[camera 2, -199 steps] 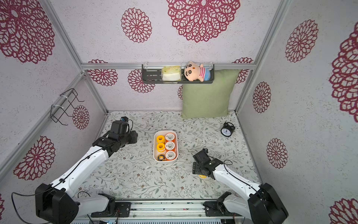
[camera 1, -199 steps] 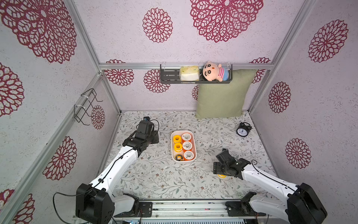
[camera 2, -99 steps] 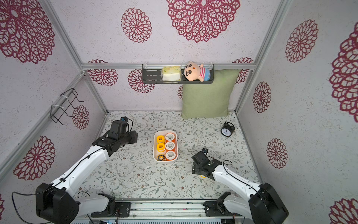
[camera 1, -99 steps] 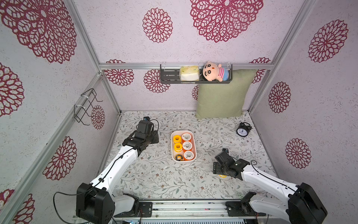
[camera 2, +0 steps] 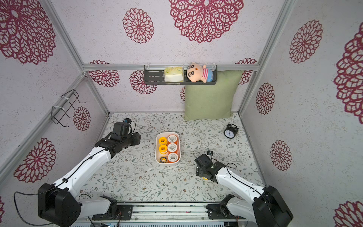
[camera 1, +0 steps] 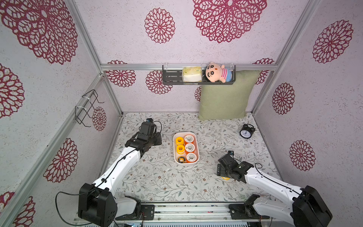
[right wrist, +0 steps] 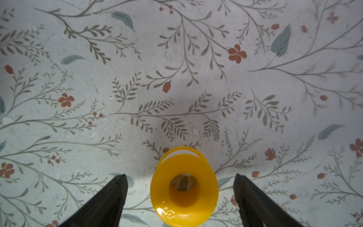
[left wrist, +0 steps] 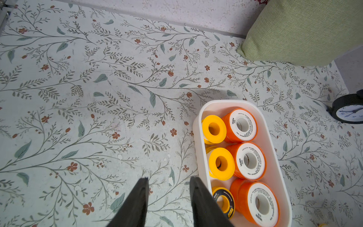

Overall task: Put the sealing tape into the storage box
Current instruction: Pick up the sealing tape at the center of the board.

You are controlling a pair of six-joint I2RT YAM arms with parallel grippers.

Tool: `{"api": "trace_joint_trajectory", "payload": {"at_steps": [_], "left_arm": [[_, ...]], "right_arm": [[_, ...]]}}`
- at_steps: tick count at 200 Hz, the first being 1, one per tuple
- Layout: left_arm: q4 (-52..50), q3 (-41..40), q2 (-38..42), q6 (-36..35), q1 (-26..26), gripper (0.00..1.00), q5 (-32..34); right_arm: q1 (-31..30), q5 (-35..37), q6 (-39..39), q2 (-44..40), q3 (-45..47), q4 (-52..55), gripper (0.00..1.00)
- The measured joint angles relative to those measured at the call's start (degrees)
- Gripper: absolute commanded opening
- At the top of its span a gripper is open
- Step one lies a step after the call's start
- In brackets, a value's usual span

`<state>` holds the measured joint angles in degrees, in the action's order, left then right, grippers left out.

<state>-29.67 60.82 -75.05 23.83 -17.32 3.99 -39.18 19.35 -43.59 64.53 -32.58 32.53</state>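
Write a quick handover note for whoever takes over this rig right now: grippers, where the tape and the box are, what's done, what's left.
Left gripper: open, empty, hovering beside the storage box.
Right gripper: open wide, straddling a loose yellow roll standing on the table; fingers clear of it.
Done: six rolls show in the box: three orange rolls, two yellow ones and one black-faced roll. Any beneath are hard to count.
Left: close on the loose yellow roll and carry it to the box. The top layer has a gap above the black-faced roll, so it will probably sit there. I see no other loose roll.
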Motion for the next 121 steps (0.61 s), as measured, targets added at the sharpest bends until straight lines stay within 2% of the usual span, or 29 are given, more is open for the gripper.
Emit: {"api": "trace_joint_trajectory", "payload": {"at_steps": [39,121], "left_arm": [[0.0,0.0,-0.1,0.0,0.0,0.41,-0.1],[0.1,0.0,-0.2,0.0,0.0,0.41,-0.5]], "right_arm": [[0.0,0.0,0.0,0.8,0.8,-0.7,0.90],[0.0,-0.7,0.0,1.8,3.3,-4.0,0.80]]}}
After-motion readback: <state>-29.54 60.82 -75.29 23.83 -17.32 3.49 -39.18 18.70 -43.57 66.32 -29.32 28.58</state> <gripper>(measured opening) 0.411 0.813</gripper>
